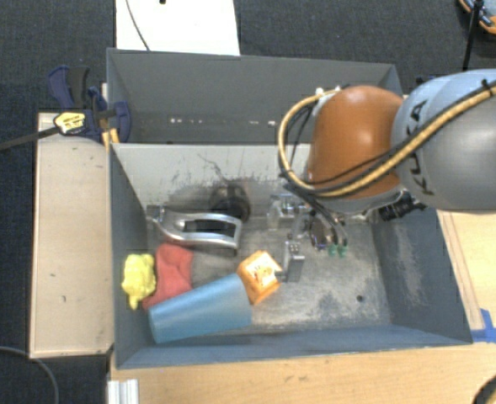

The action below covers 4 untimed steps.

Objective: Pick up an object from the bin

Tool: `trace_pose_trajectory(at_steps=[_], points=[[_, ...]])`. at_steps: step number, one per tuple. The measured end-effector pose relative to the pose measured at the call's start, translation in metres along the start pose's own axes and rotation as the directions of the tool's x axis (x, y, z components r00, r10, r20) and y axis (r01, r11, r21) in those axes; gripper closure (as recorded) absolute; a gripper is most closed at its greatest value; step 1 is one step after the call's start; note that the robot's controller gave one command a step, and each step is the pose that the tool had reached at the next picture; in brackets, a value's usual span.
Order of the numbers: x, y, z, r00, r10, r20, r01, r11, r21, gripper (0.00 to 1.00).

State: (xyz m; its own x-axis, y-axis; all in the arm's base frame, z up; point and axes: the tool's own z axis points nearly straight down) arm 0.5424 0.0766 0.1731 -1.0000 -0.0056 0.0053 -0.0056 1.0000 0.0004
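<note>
In the middle of the grey bin (353,297), the gripper (295,257) hangs low, just right of a small orange block (258,277). I cannot tell whether it is open or closed. A blue cup (199,311) lies touching the block, so an off-centre descent could push the block away or snag the cup.

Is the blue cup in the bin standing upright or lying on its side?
Lying on its side: the blue cup shows its long wall stretched along the bin's front wall, beside the orange block.
</note>
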Motion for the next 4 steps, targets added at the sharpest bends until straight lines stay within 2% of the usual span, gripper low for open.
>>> trace_pose_trajectory(at_steps=[1, 2, 3, 4], points=[[-0.002, 0.0, -0.005, 1.0, 0.002, 0.008, -0.002, 1.0, -0.001, 0.0], [0.01, 0.024, 0.045, 0.994, -0.104, 0.011, 0.104, 0.995, 0.0, 0.0], [0.034, 0.067, 0.036, 0.976, -0.218, 0.001, 0.218, 0.976, 0.004, 0.0], [0.026, 0.045, 0.032, 0.999, -0.033, 0.007, 0.033, 0.999, 0.0, 0.0]])
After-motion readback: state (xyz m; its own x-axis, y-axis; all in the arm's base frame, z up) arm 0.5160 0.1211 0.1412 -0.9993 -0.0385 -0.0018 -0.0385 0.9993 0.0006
